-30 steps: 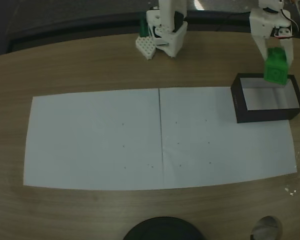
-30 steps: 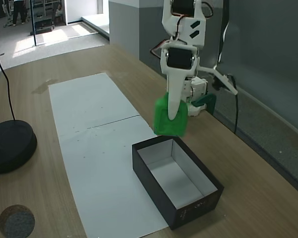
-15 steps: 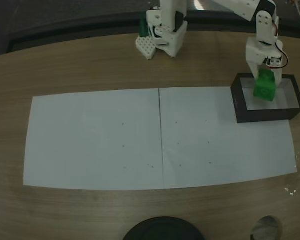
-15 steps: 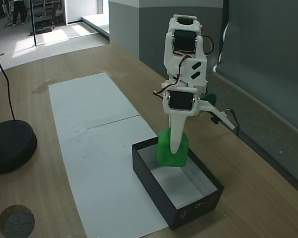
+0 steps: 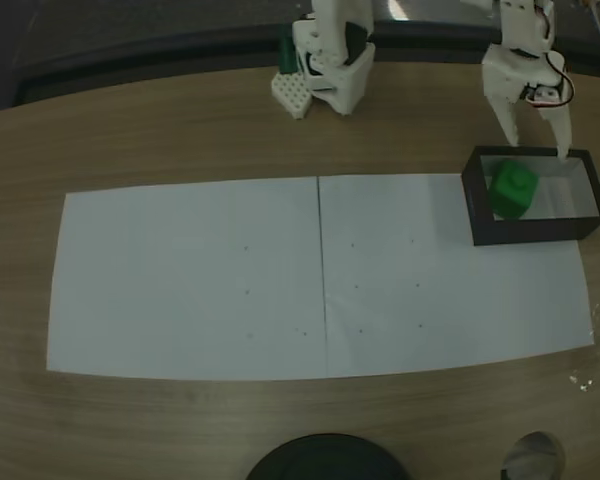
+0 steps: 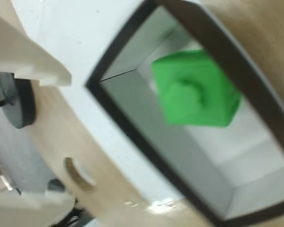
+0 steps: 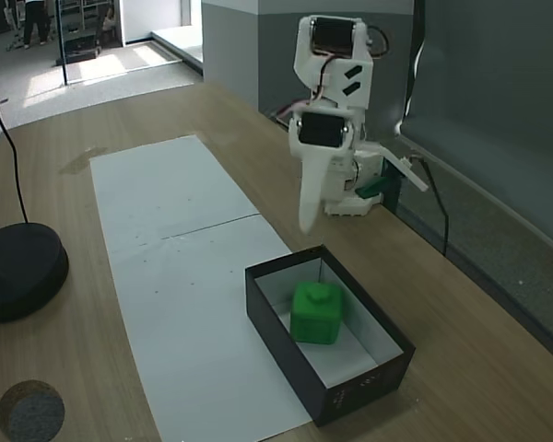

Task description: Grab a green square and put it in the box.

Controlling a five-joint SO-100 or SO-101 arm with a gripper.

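Note:
The green square lies inside the box, at its left end in a fixed view, stud facing up. The other fixed view shows the green square resting on the white floor of the box, near the end closest to the arm. My gripper hangs open just above the box's far rim, with nothing between its fingers. From the side, the gripper is well above the box with its jaws spread wide. The wrist view looks down on the green square inside the box.
The box stands on the right edge of a white paper sheet on the wooden table. The arm's base is at the far edge with a white block beside it. A black round stand sits at the near side.
The gripper lowered the green square into the box, opened and let it go, then rose clear. The square now rests on the box floor.

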